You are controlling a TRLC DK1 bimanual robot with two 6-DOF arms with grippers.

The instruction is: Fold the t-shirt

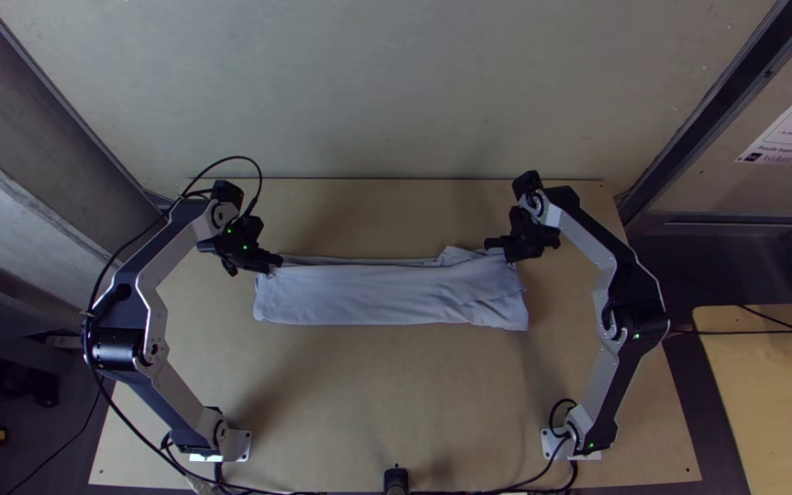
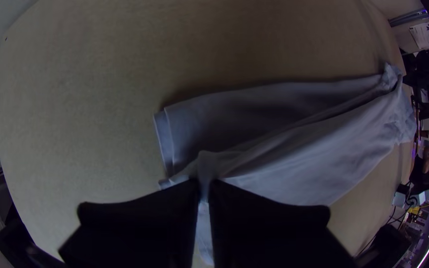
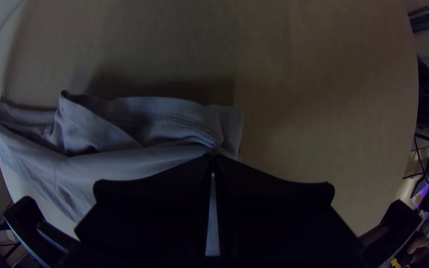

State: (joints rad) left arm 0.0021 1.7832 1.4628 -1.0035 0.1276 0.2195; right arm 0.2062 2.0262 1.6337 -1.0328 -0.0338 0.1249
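The left gripper pinches the t-shirt near its far left corner; the right gripper, jaws closed on cloth, grips its far edge near the right end. Folded into a long strip, rumpled at far right, the shirt spans mid-table.

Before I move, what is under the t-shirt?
The wooden table shows around the t-shirt; whatever lies directly beneath is covered by the folded layers, so I can't tell.

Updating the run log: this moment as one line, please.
shirt: folded strip on table | left claw: shut on far edge, left end | right claw: shut on far edge, right end
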